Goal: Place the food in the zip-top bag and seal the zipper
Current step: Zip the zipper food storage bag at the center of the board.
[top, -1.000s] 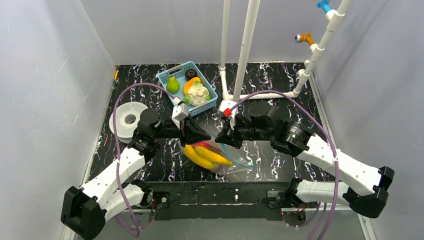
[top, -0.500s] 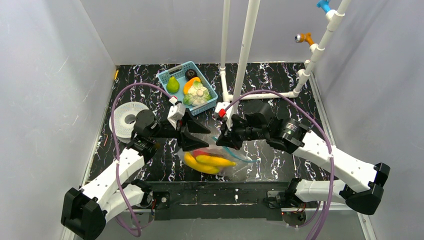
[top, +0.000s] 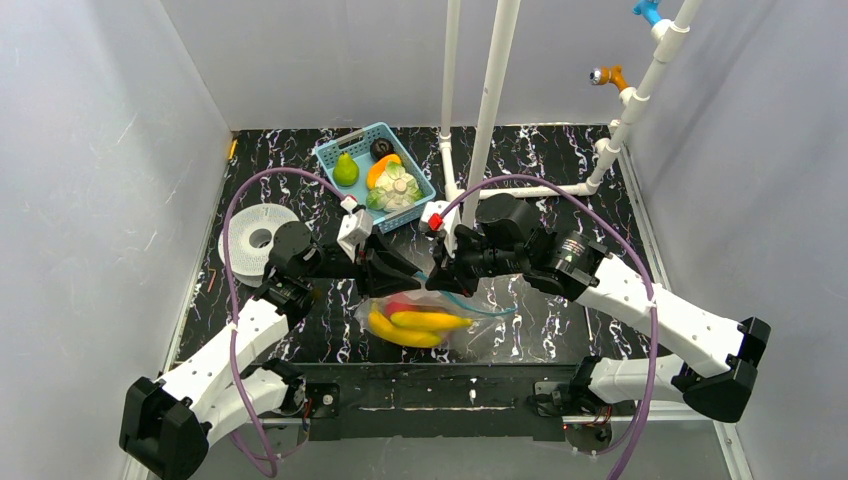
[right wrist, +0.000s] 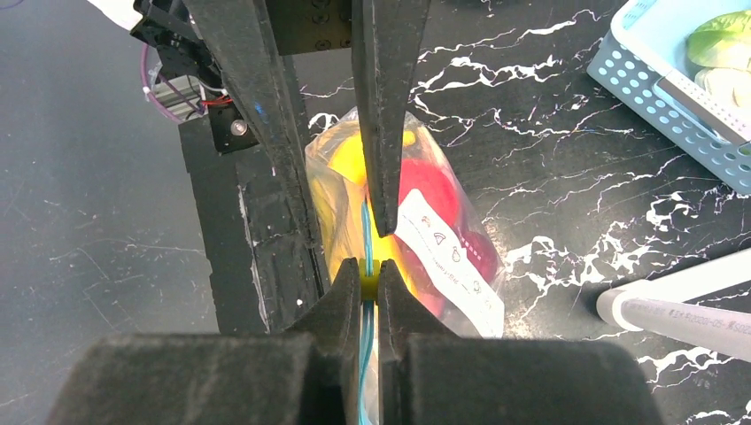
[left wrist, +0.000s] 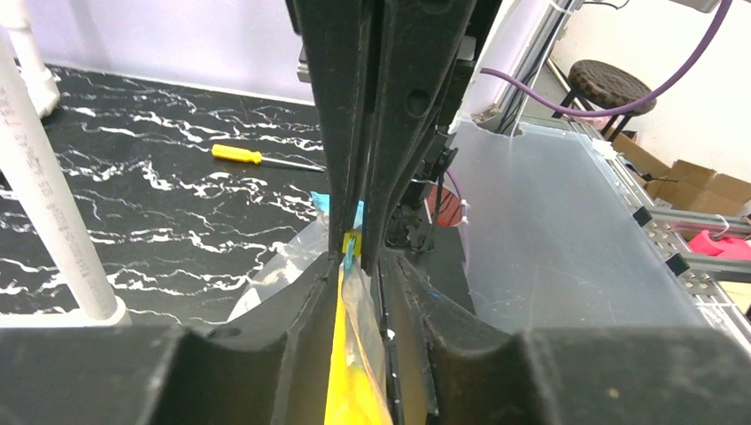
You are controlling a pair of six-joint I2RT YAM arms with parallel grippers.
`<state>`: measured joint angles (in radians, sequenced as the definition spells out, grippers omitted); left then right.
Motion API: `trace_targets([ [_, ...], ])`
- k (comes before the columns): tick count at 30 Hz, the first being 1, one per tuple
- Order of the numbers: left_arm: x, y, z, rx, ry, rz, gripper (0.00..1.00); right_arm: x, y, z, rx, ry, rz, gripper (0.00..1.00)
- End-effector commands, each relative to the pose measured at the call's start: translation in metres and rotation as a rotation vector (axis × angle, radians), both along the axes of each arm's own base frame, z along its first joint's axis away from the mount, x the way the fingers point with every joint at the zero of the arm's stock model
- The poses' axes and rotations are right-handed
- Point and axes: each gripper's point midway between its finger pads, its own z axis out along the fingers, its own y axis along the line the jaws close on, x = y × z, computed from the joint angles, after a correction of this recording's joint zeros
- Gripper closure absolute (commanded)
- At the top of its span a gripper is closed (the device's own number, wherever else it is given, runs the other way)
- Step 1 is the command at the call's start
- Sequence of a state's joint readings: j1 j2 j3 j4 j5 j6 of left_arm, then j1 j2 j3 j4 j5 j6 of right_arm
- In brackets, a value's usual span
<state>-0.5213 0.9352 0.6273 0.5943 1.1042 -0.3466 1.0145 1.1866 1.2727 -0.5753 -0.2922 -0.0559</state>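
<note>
Now the right gripper point(top: 438, 283) clenches the zipper point(right wrist: 366, 232) and the left gripper is still closing around it; the bag point(top: 472, 336), just below them, holds banana point(top: 418, 322) and apple point(right wrist: 425, 190).

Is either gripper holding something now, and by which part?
The right gripper pinches the zip-top bag by its teal zipper. The left gripper straddles the same mouth edge, but a gap shows; it does not grip yet.
</note>
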Motion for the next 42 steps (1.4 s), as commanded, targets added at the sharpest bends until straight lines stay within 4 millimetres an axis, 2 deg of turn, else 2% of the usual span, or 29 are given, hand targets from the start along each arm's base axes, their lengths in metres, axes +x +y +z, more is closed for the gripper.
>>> trace_targets([
  [1, 0.0025, -0.0005, 0.0019, 0.01, -0.029, 0.015, 0.81, 0.0017, 0.0071, 0.0262, 0.073, -0.035, 0.017, 0.99],
  [8, 0.0041, -0.0015, 0.0035, 0.001, -0.022, 0.018, 0.76, 0.0011, 0.0085, 0.0259, 0.079, -0.033, 0.022, 0.99],
  [15, 0.0053, -0.0017, 0.0041, -0.002, -0.019, 0.025, 0.79, 0.0008, 0.0096, 0.0257, 0.081, -0.028, 0.024, 0.99],
  [19, 0.0043, -0.0018, 0.0053, -0.009, -0.019, 0.02, 0.75, 0.0011, 0.011, 0.0249, 0.078, -0.024, 0.026, 0.99],
  [25, 0.0032, -0.0016, 0.0068, -0.015, -0.023, 0.016, 0.75, 0.0019, 0.0131, 0.0261, 0.082, -0.024, 0.028, 0.99],
  [38, -0.0023, -0.0024, 0.0008, 0.026, -0.034, -0.022, 1.0, 0.0023, 0.0139, 0.031, 0.099, -0.032, 0.027, 0.99],
  [42, 0.0068, 0.0017, 0.0011, 0.029, -0.08, 0.073, 1.0, 0.0055, 0.0095, 0.0245, 0.07, -0.034, 0.002, 0.99],
])
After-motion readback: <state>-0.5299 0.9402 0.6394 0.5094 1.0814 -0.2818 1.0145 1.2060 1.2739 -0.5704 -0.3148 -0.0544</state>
